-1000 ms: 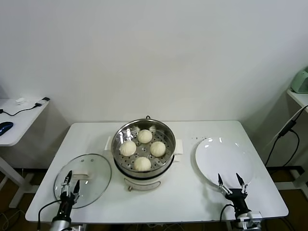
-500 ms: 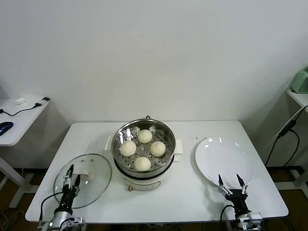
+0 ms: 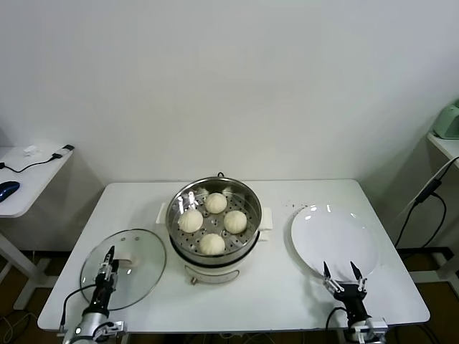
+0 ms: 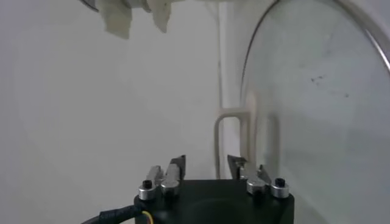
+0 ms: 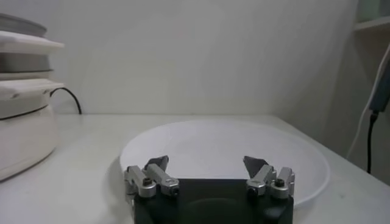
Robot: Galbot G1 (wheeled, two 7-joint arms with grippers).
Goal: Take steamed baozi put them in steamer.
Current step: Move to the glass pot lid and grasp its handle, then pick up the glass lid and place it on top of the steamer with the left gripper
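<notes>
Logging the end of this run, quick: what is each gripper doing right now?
Left gripper: open, holding nothing, low over the glass lid.
Right gripper: open, holding nothing, at the near edge of the white plate.

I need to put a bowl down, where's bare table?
Free: the strip between steamer and plate, the back corners, and the front edge between the grippers. Crowded: the steamer tray with four baozi; the lid fills front left.
</notes>
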